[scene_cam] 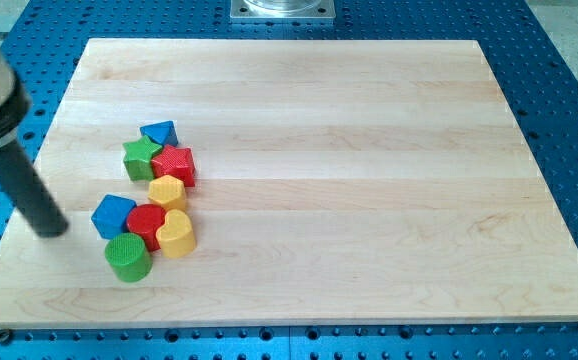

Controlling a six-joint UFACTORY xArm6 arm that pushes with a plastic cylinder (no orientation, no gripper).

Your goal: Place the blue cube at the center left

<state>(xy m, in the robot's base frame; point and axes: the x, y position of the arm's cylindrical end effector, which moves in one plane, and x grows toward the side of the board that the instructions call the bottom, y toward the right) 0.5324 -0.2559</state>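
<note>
The blue cube (pixel 113 215) sits on the wooden board (pixel 369 150) at the view's left, below the middle. It touches a red round block (pixel 146 224) on its right. My tip (pixel 52 231) rests on the board just left of the blue cube, a short gap apart. The dark rod rises up and to the view's left from there.
A green cylinder (pixel 127 257) and a yellow heart block (pixel 176 234) lie next to the red round block. Above them are a yellow block (pixel 167 190), a red star block (pixel 175 164), a green star block (pixel 141 157) and a blue triangular block (pixel 159 132).
</note>
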